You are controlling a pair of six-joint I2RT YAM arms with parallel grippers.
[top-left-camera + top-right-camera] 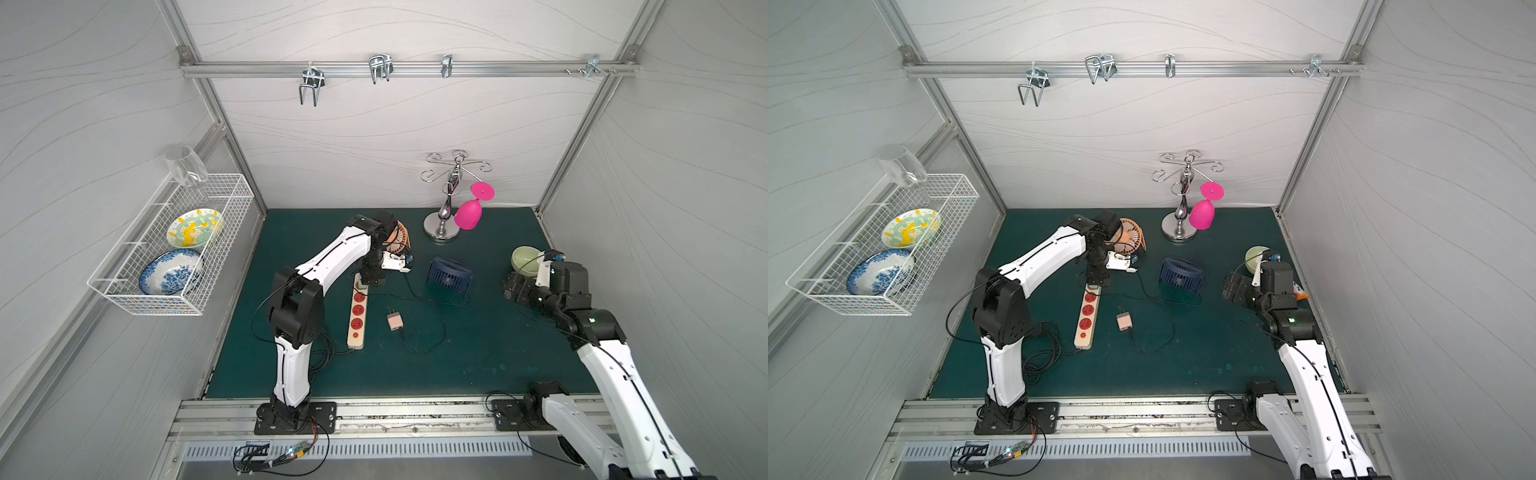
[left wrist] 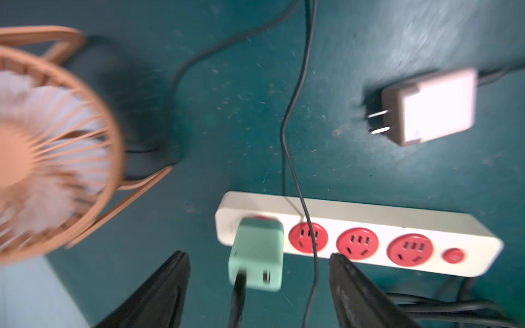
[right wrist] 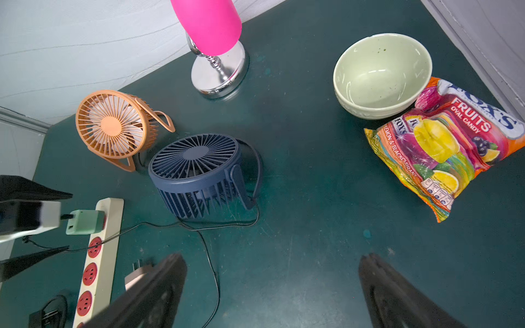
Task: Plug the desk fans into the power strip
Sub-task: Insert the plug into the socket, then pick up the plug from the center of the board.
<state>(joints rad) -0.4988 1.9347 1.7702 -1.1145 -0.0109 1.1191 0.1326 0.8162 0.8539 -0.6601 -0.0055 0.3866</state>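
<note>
adapter (image 2: 255, 241), mint green, sits pushed into the end socket of the power strip (image 2: 369, 215), the socket farthest from the red button (image 2: 454, 255). a black usb cable leaves its outer face. the left gripper (image 2: 258, 257) straddles it with jaws wide and a clear gap on each side, gripping nothing, which suits a plug that needs no more holding. the strip lies flat on the green mat (image 1: 478, 353) beside the left arm, with 3 red sockets bare and a thin black cord draped across the nearest one.

which fan the green adapter feeds i cannot trace. the orange desk fan (image 3: 113, 125) stands just beyond the strip's end, the navy desk fan (image 3: 196, 167) nearer the middle. a pink adapter (image 1: 394, 321) lies loose on the mat near the strip, prongs bare. the right gripper (image 3: 271, 257) hangs wide and empty well apart, near the pale green bowl (image 3: 369, 108) and the candy bag (image 3: 443, 147), likely parked clear of the cords.
</note>
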